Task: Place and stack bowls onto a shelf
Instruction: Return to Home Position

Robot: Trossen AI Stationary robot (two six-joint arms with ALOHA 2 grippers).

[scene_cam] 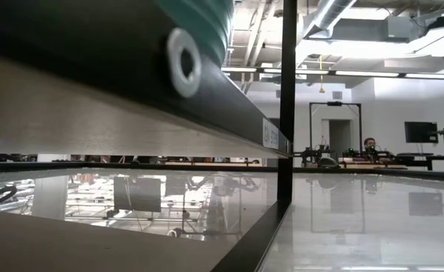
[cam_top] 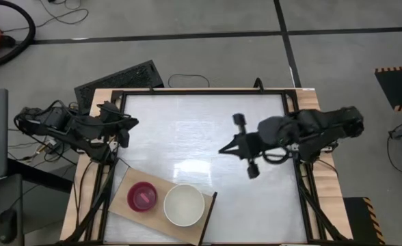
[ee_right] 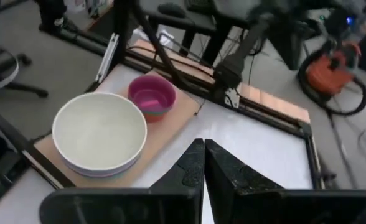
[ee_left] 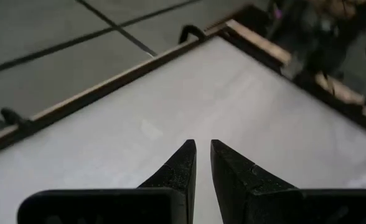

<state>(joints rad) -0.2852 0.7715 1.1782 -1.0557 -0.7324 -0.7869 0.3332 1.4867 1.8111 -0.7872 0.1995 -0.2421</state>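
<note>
**High view.** White desk (cam_top: 201, 130) in a black frame. Light-wood shelf (cam_top: 122, 198) lies at the desk's 7 o'clock corner, skewed to the frame. On it are two items side by side: magenta bowl (cam_top: 142, 197) towards 9 o'clock, cream-white bowl (cam_top: 184, 205) towards 3 o'clock, just beside each other. Left gripper (cam_top: 128, 127) is at the desk's 9 o'clock edge, above the frame. Right gripper (cam_top: 223, 149) is over the desk's 3 o'clock half, tips pointing to 9 o'clock, well apart from the shelf.

**Low view.** Black frame bar (scene_cam: 229, 106) fills the near field; glossy desk (scene_cam: 373, 227) beyond it. A person (scene_cam: 369, 143) is far off in the room. No bowl can be made out with certainty.

**Left wrist view.** Left gripper (ee_left: 203, 144): jaws drawn almost together with a thin slit between, holding nothing, over bare desk (ee_left: 170, 106).

**Right wrist view.** Right gripper (ee_right: 203, 143): jaws closed tip to tip, holding nothing. Shelf (ee_right: 170, 134) lies ahead. Cream-white bowl (ee_right: 99, 132) tops a stack (ee_right: 108, 169); the rims beneath show only as thin bands. Magenta bowl (ee_right: 152, 94) is next to it on the same board
</note>
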